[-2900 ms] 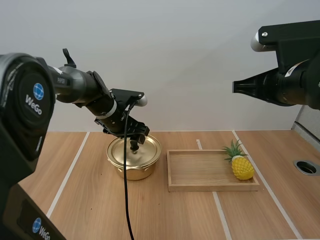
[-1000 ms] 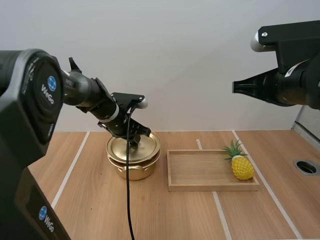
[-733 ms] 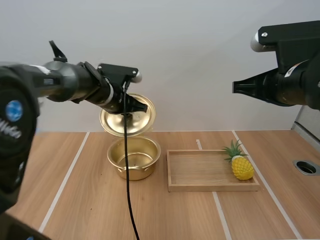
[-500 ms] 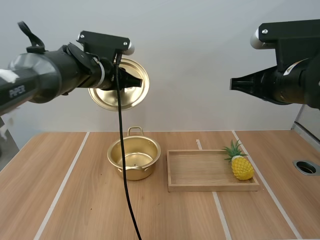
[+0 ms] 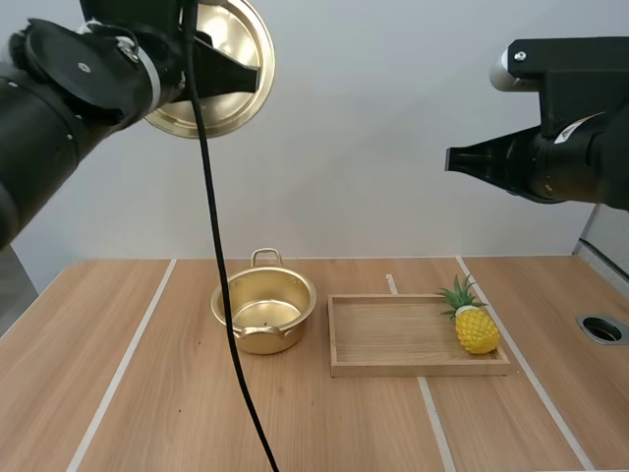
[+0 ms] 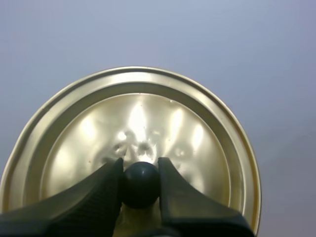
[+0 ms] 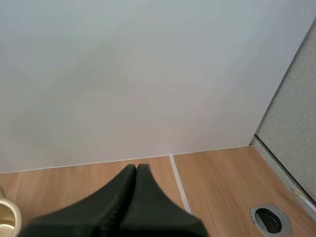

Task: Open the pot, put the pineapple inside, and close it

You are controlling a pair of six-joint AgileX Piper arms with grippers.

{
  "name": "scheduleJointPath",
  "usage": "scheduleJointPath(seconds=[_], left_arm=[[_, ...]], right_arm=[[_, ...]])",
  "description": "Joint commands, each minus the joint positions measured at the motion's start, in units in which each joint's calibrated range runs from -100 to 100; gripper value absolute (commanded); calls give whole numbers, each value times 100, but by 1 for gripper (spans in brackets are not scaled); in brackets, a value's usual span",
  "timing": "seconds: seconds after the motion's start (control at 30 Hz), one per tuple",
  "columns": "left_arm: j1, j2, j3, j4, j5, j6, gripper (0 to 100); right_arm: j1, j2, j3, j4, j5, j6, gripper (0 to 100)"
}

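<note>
While the left gripper (image 6: 140, 166) pinches the black knob (image 6: 140, 183) of the gold lid (image 6: 148, 118), one fingertip pressed to each side of it, the lid hangs high in the air. It is tipped up on edge, knob side facing the claw.

Far below that gripper and somewhat to its right: the pot (image 5: 263, 313), uncovered, standing on the table (image 5: 147, 393). Bare gold bottom showing, loop handle at the far rim.

Just to the right of the pot lies a wooden tray (image 5: 393, 346), a narrow strip of table between them.

The pineapple (image 5: 476, 329) lies at the tray's right end, yellow body near the right wall, green leaves pointing away toward the far rim.

Right gripper (image 5: 452, 160): fingers pressed together in one dark wedge, nothing between them. It points leftward, raised high. The pineapple sits far below its tip; the pot is well down and to the left of it.

Both grippers are well apart and far above the table, the left one higher.
</note>
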Motion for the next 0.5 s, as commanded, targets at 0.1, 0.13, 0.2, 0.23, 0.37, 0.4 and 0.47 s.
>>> scheduleJointPath(seconds=[0.1, 0.13, 0.2, 0.23, 0.37, 0.4, 0.47], left_arm=[[-18, -657, -39, -138, -310, -66, 0], [-18, -734, -39, -138, -310, -77, 0], [-18, -909, -39, -138, -310, -89, 0], [-18, -988, -39, -138, -310, -98, 0], [-18, -1183, -39, -138, -310, -153, 0], [-18, -1215, -39, -138, -310, -180, 0], [-18, -1257, -39, -138, -310, -181, 0]], right_arm=[[-23, -34, -45, 452, -150, -364, 0], [-23, -34, -45, 470, -150, -364, 0], [-23, -34, -45, 470, -150, -364, 0], [-23, -34, -45, 470, -150, -364, 0], [-23, -34, -45, 470, -150, -364, 0], [-23, -34, -45, 468, -150, -407, 0], [-23, -10, -45, 468, -176, -559, 0]])
